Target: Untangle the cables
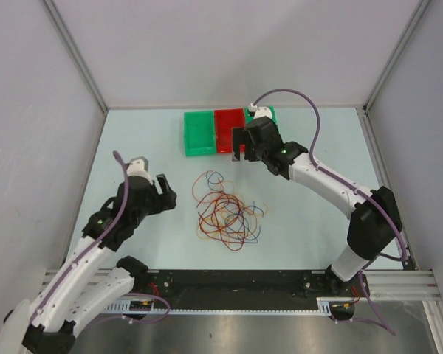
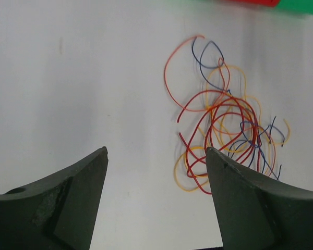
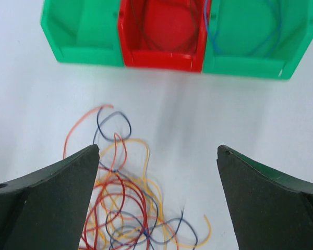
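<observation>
The right pincer [image 1: 241, 153] hangs spread and empty just beside the bins [image 1: 199, 136], where a blue strand [image 3: 208, 31] already lies, while the left pincer [image 1: 165, 193], also spread, faces the cables [image 1: 225, 214] tangled mid-table, seemingly lined up for a pick.

The left arm [image 1: 81, 259] and the right arm [image 1: 326, 181] were built of white links joined by black housings. A thin purple cable [image 1: 288, 90] was looped along each, and a small green light [image 1: 283, 151] was set in each black wrist block. The left gripper [image 2: 156, 149] was fitted with dark, matte, wedge-shaped fingers [image 2: 57, 203], one bored with a round hole at eight o'clock in its wrist view. The right gripper [image 3: 157, 147] was formed alike.
</observation>
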Controlling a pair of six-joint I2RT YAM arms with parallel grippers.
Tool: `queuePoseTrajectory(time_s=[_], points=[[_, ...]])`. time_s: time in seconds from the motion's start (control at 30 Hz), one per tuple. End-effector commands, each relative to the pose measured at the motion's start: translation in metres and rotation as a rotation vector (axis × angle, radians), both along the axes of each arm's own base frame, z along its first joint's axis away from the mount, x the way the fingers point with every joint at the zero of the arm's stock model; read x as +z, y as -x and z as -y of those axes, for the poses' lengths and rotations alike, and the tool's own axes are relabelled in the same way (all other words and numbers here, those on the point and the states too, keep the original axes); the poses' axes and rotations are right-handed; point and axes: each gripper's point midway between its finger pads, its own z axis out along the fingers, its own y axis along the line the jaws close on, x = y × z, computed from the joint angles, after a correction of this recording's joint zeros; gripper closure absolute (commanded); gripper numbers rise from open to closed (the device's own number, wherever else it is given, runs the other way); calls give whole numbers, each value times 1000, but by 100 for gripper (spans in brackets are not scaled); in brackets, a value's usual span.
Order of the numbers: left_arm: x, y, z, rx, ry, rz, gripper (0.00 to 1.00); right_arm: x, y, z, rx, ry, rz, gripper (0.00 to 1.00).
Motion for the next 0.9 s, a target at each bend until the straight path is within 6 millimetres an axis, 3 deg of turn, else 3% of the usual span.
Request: queuePoseTrajectory(time_s=[0.0, 0.13, 0.27, 0.57, 0.87], points=[[-21, -5, 51, -157, 96, -30, 20, -11, 25, -8, 22, -89, -72, 1], [-47, -7, 72, -178, 41, -83, 21, -29, 50, -8, 57, -68, -116, 2], [-69, -7, 95, -226, -1, -133, 25, -35, 62, -7, 72, -81, -135, 2], [-115, -9, 119, -274, -95, -205, 31, -37, 70, 1, 75, -66, -135, 2], [-141, -6, 131, -309, -141, -257, 44, -40, 72, 11, 57, -60, -137, 2]])
